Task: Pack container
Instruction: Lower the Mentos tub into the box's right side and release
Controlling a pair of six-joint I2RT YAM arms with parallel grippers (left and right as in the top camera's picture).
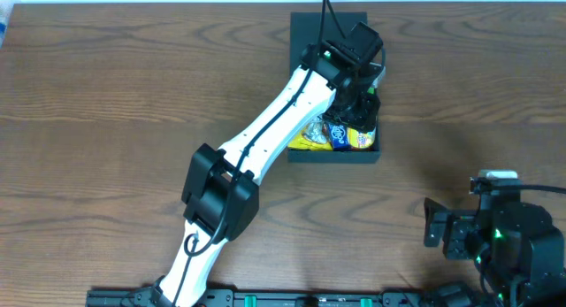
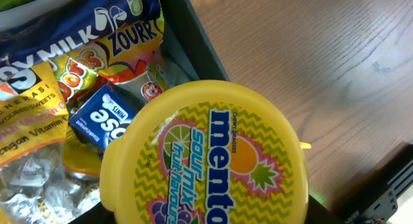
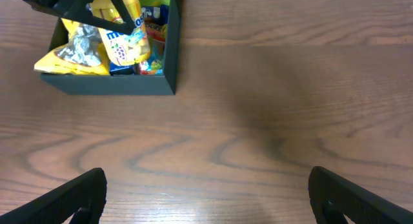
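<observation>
The wooden table takes up nearly everything I can see, and across it the white left arm stretches from the near edge up to the far middle. There sits the container, a dark box resting flat on the wood with its flap lid thrown open on the far side. It is already crowded with snacks.

The left gripper hangs over the box's right-hand end. It is clamped on a round yellow Mentos tub, though in its own wrist view the tub hides the fingers. The tub hangs above the box wall, partly over the box and partly over bare wood.

The right gripper waits low at the near right corner of the table, well apart from the box, its jaws spread wide with nothing between them.

Inside the box I make out a blue milk-sweet bag, an orange Zourr packet, a yellow packet, crinkled silver foil wrappers and a small blue mint pack
</observation>
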